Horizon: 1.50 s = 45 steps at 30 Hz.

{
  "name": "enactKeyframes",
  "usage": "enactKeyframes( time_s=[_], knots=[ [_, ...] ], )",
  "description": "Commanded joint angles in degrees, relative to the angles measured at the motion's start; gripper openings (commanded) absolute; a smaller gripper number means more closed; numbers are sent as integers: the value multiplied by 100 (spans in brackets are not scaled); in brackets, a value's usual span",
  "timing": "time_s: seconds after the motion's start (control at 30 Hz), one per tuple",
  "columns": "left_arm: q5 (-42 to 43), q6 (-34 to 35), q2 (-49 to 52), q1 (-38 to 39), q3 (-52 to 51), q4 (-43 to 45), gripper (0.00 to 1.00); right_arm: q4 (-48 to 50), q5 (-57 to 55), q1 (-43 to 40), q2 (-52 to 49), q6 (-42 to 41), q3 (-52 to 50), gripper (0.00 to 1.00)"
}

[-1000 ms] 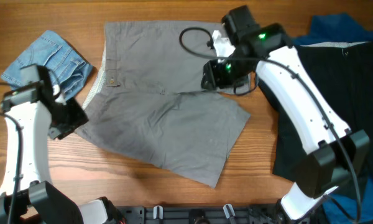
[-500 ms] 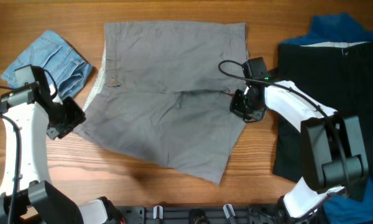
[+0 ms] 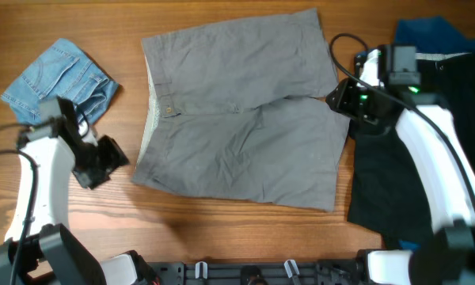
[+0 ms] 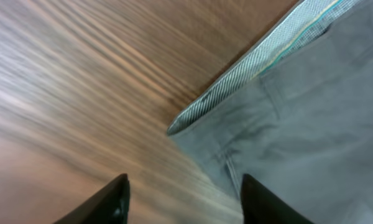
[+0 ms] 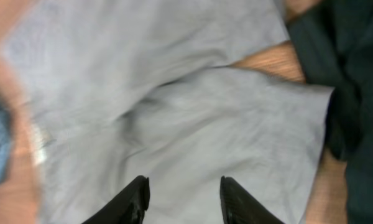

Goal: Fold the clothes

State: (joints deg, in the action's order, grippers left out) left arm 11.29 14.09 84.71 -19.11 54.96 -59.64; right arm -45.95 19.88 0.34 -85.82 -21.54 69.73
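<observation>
The mid-grey shorts [image 3: 237, 127] lie spread flat in the middle of the table, waistband to the left, both legs to the right. My left gripper [image 3: 115, 154] is open and empty just left of the waistband's lower corner; the left wrist view shows the striped waistband lining [image 4: 261, 59] ahead of my left gripper's fingers [image 4: 183, 199]. My right gripper [image 3: 340, 99] is open and empty at the shorts' right edge near the crotch split; in the right wrist view its fingers [image 5: 183, 196] hover over grey cloth [image 5: 193, 130].
Folded light-blue denim shorts [image 3: 59, 79] lie at the far left. A black garment [image 3: 419, 150] and a dark-blue piece [image 3: 427, 36] lie at the right, the black one touching the grey shorts' right edge. Bare wood runs along the front edge.
The grey shorts have shifted right and now lie flatter, lower leg straightened. My right gripper moved right and up to the shorts' right edge. My left gripper moved right and down toward the waistband corner.
</observation>
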Motion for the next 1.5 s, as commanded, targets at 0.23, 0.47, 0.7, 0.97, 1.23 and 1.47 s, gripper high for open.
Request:
enactKeyframes(
  time_s=[0.23,0.47,0.7,0.97,1.23,1.47],
  knots=[
    [540,160,-17,393,-1832,2170,48,-1322,535,315,337,-166,-564,50],
    [518,164,-17,417,-1895,2291,4,-1143,-81,315,308,-1792,-2240,62],
    [520,162,-17,415,-1895,2315,4,-105,-562,313,308,-2741,-3578,63],
    [518,162,-17,417,-1888,2371,4,-22,-433,313,326,-2275,-3630,62],
    [518,157,-17,417,-1888,2391,4,-1113,-195,308,841,-2120,-2791,59],
    [520,160,-17,417,-1888,2417,5,61,-210,308,841,-2837,-4127,53]
  ],
)
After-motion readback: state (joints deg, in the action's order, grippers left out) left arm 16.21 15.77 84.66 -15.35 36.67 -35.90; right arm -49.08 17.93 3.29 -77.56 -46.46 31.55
